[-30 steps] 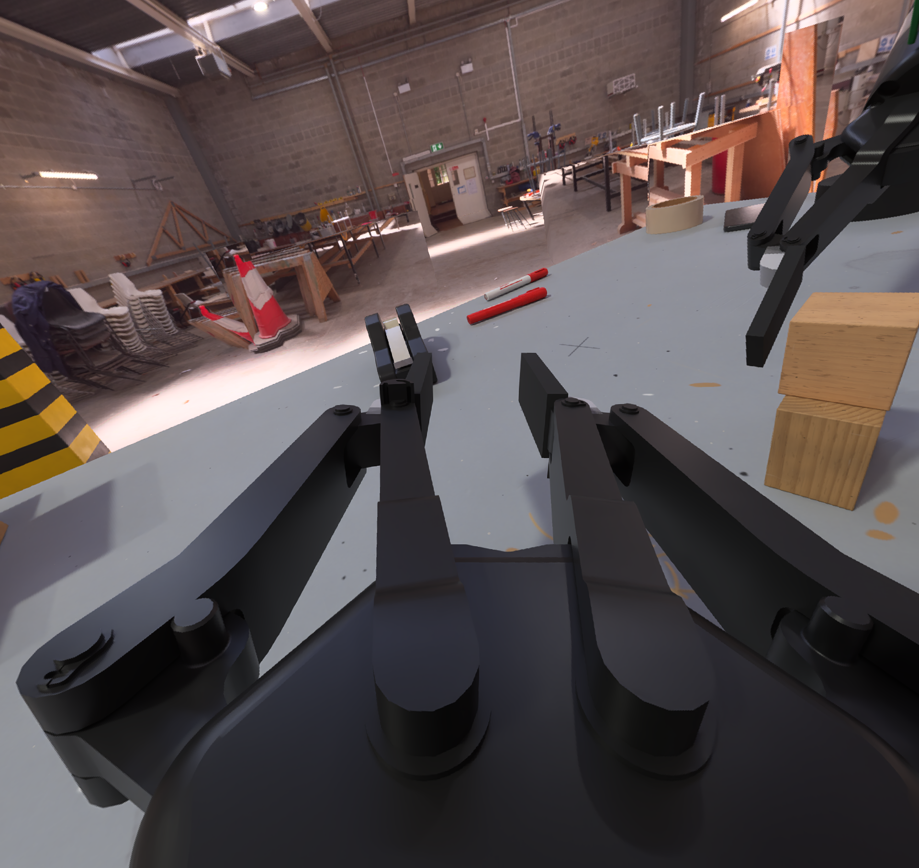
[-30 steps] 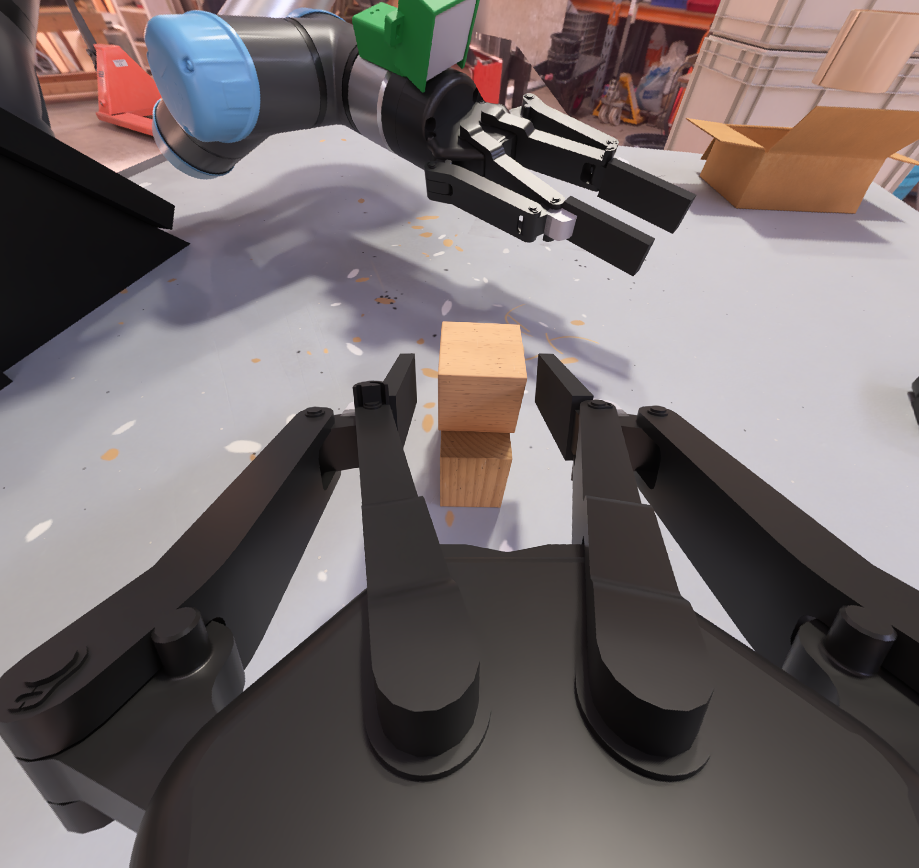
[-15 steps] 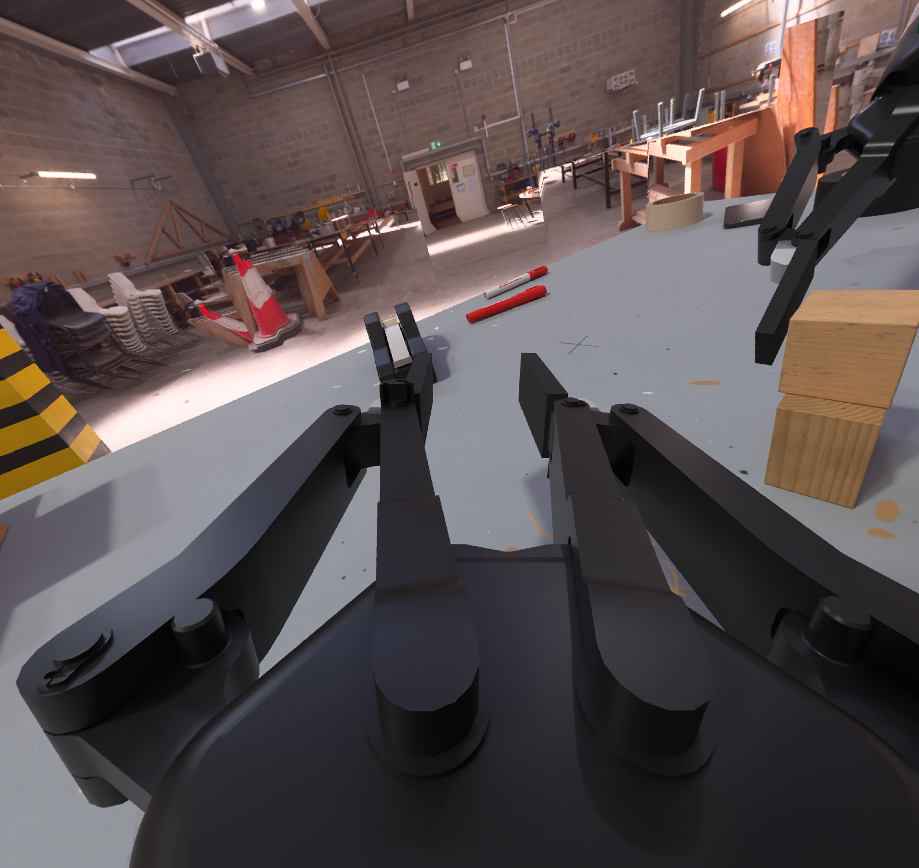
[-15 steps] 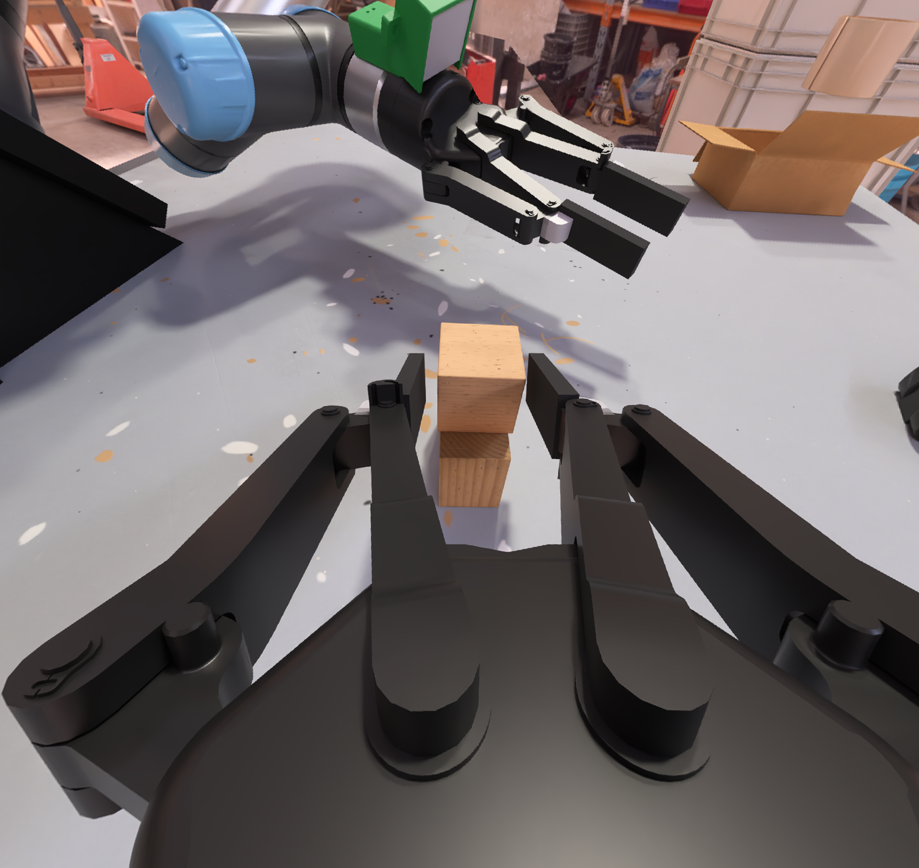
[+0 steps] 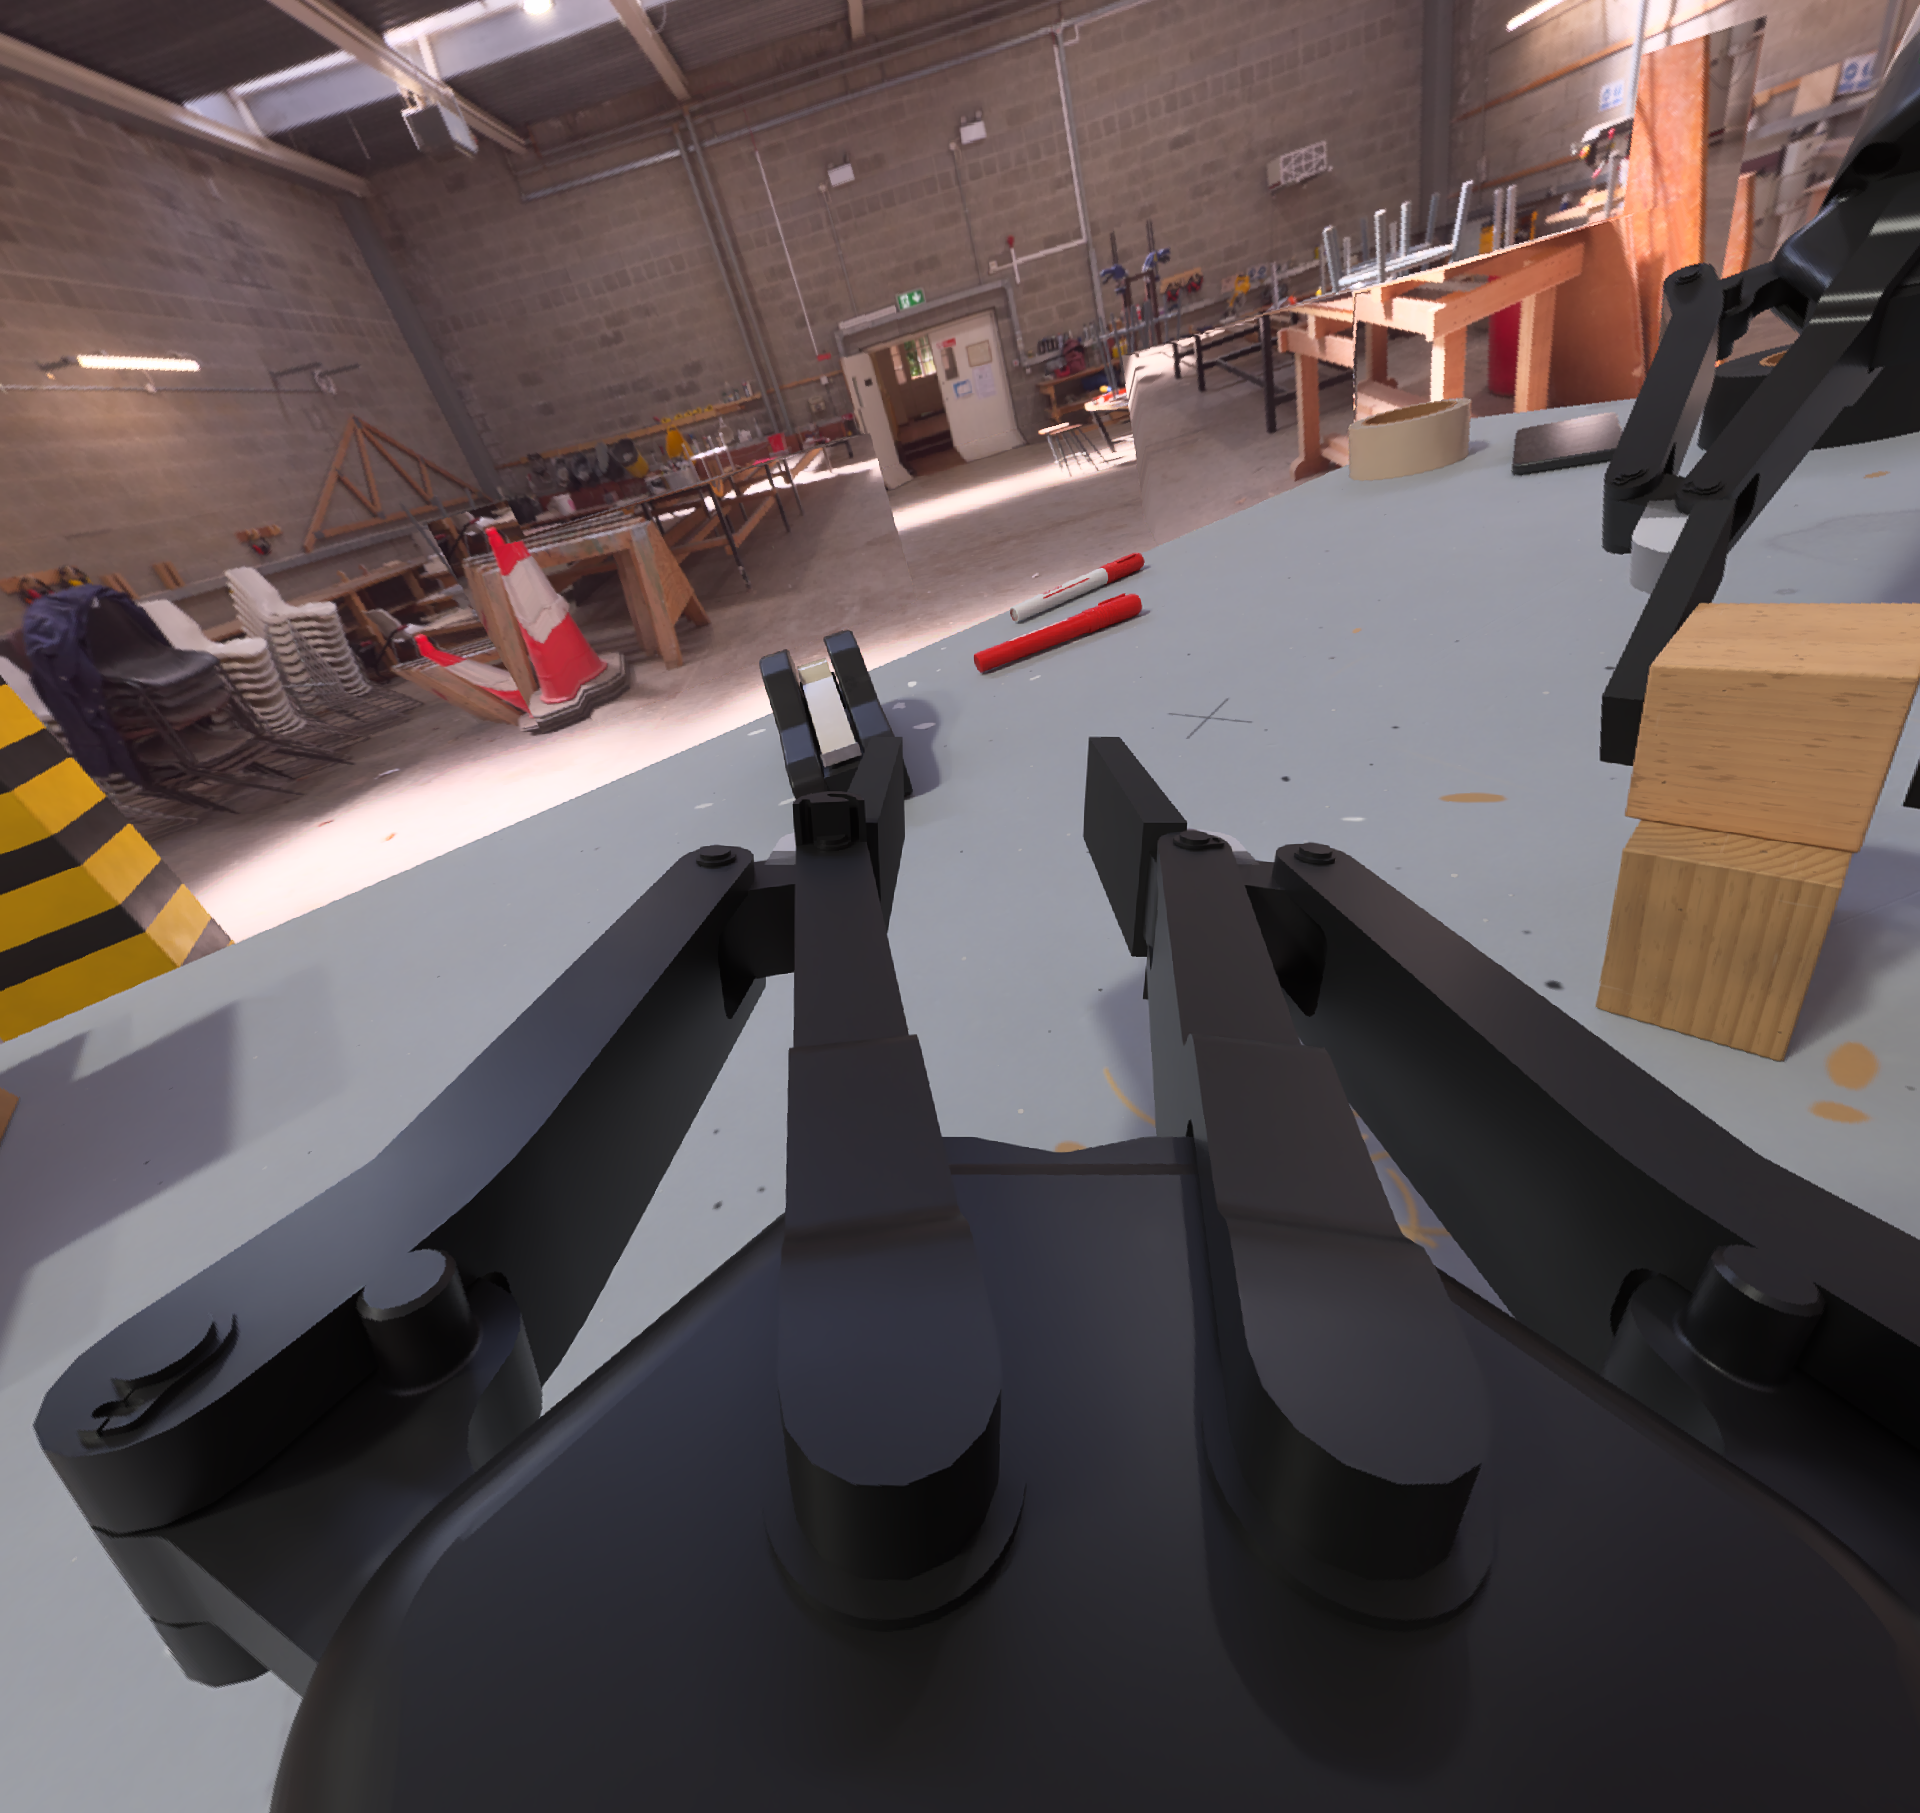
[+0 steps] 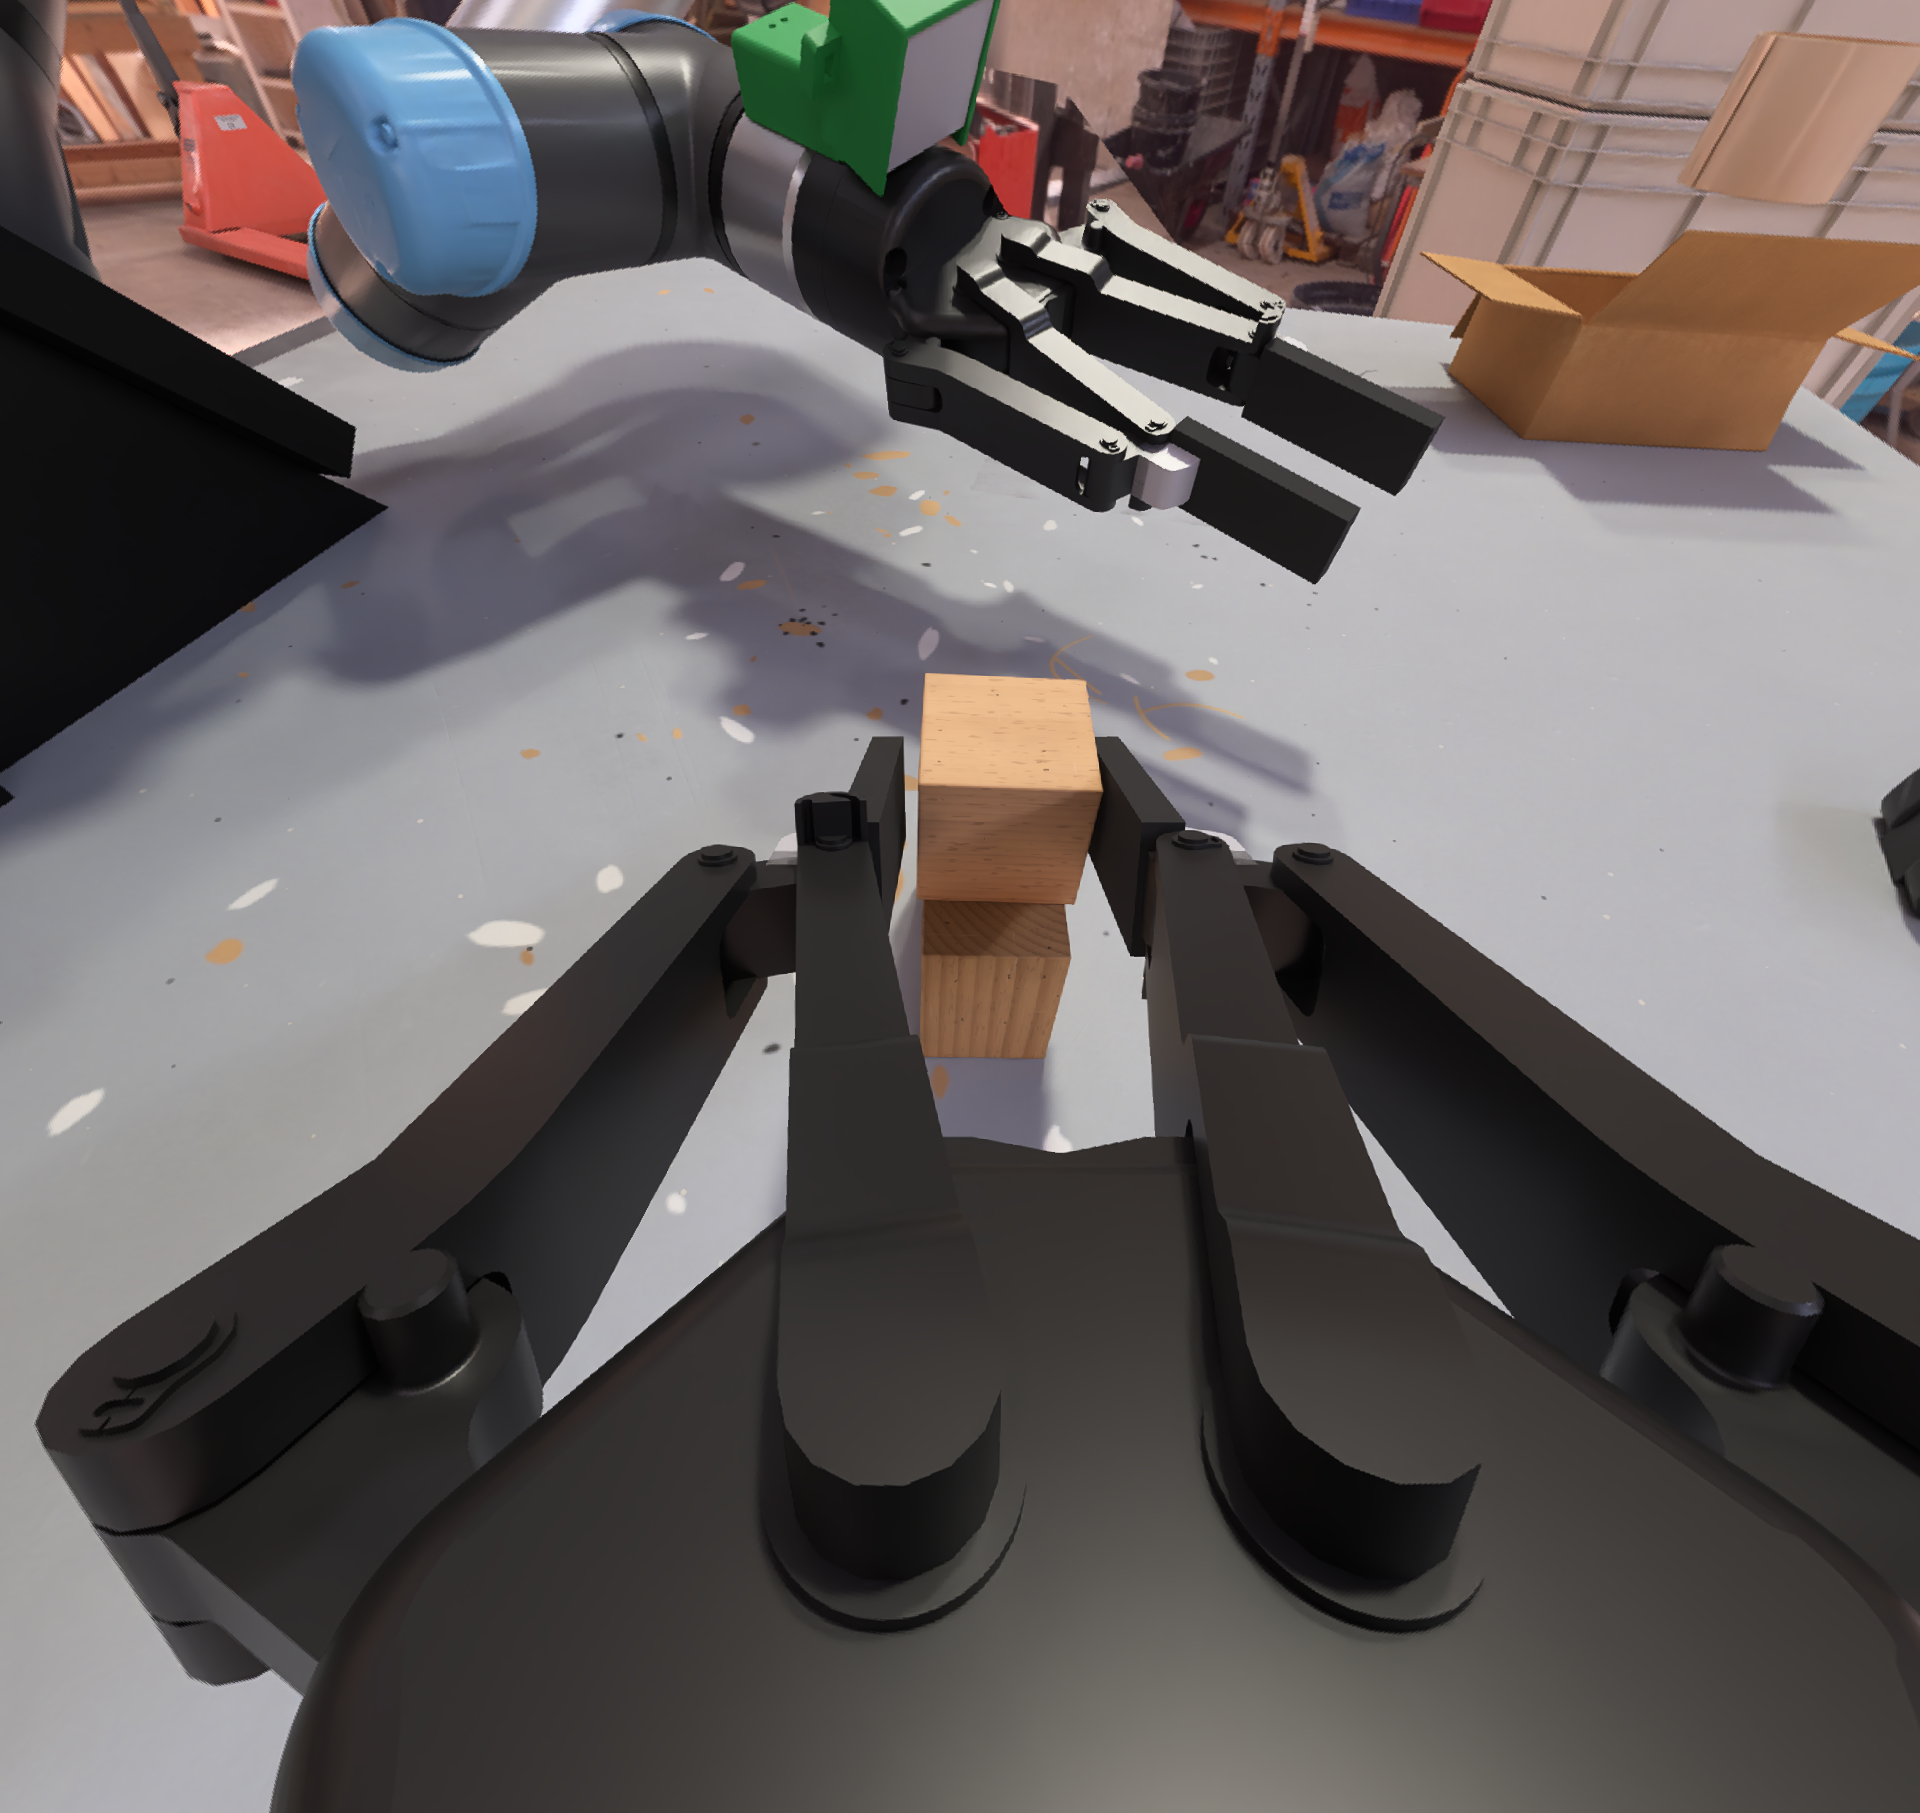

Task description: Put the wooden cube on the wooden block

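Note:
A light wooden cube [image 6: 1008, 807] sits on top of a darker wooden block [image 6: 992, 984] on the grey table [image 6: 1558, 724]. My right gripper [image 6: 1003, 813] is partly open around the cube, one finger on each side, with a gap left at the left finger. In the left wrist view the cube [image 5: 1777, 724] and the block [image 5: 1714, 932] stand at the right edge, with one right finger [image 5: 1662, 641] along the cube's side. My left gripper [image 5: 997, 797] is open and empty, above the table to the left of the stack. It also shows in the right wrist view [image 6: 1351, 490], beyond the stack.
Two red markers [image 5: 1060, 629] and a black clip [image 5: 826, 714] lie ahead of the left gripper. A tape roll [image 5: 1408, 435] and a flat black item [image 5: 1564, 441] sit farther back. A cardboard box [image 6: 1652, 350] stands at the far corner. A black panel [image 6: 156, 475] borders the left side.
My right gripper's fingers have closed in from either side of the cube but do not yet both rest against it. The stack and the left gripper have stayed in place.

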Robot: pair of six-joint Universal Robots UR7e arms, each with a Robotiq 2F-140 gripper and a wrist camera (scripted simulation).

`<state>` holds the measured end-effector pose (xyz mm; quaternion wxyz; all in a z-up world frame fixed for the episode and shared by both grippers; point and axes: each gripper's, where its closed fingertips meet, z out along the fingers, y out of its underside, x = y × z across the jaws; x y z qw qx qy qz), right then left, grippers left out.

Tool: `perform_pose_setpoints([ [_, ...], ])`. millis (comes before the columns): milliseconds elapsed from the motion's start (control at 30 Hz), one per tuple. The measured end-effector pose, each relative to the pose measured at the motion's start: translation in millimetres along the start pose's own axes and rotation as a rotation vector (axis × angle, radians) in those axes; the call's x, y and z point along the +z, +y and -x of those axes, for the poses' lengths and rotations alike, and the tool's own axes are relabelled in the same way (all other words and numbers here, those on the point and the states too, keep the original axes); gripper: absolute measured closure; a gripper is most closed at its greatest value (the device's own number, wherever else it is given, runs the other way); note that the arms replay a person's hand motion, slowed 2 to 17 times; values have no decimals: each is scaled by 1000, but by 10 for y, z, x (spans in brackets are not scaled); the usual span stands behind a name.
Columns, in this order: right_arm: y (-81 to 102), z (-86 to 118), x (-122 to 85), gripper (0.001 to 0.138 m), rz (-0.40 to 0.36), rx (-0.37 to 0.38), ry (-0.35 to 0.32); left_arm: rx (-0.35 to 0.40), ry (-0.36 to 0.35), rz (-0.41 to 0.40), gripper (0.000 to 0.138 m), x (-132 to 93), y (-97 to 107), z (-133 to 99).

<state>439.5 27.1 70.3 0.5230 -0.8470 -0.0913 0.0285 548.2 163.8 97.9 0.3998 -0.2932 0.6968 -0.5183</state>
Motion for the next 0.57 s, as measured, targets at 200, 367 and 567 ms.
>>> perform_pose_setpoints([
  [200,6,8,-7,94,2,-2,-6,-4,2,5,91,-1,7,2],
  [367,8,11,-22,92,2,-5,-11,-8,8,18,90,0,23,9],
  [567,-1,13,-57,91,-9,-5,-19,-27,52,57,89,8,76,-22],
])
